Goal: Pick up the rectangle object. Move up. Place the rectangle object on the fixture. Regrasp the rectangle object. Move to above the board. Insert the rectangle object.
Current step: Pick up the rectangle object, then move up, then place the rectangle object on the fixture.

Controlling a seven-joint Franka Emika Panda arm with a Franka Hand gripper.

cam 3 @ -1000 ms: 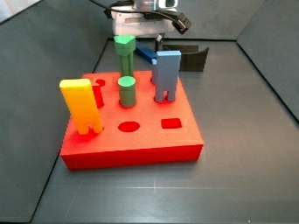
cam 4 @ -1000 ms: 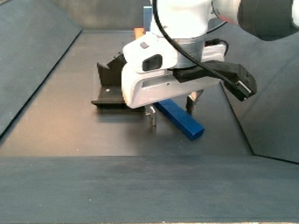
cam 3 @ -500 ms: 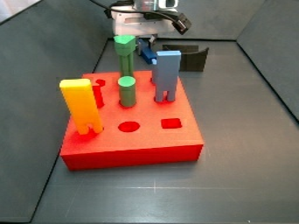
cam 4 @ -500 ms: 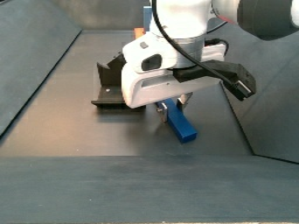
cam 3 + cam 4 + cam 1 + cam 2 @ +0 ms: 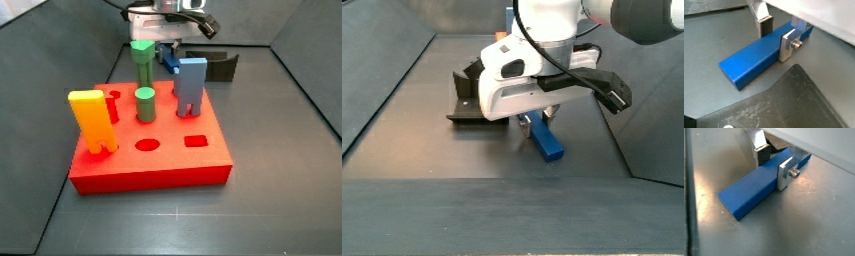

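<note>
The rectangle object (image 5: 757, 55), a dark blue bar, lies flat on the grey floor in both wrist views (image 5: 751, 190). My gripper (image 5: 775, 44) straddles it near one end, its silver fingers (image 5: 787, 46) pressed against the bar's two long sides (image 5: 773, 172). In a side view the bar (image 5: 547, 142) sticks out below the gripper (image 5: 529, 122), right of the black fixture (image 5: 469, 100). From the opposite side the gripper (image 5: 167, 50) is low behind the red board (image 5: 174, 170), with the bar (image 5: 171, 65) partly hidden by pegs and the fixture (image 5: 221, 65) beside it.
On the board stand a yellow peg (image 5: 94, 120), a short green cylinder (image 5: 144, 103), a tall green peg (image 5: 142, 62) and a pale blue block (image 5: 191, 85). Sloped grey walls (image 5: 389, 90) enclose the floor on both sides.
The bar's free end has swung toward the fixture side and lined up between the fingers. The fingers have closed in on its sides. The arm has barely moved.
</note>
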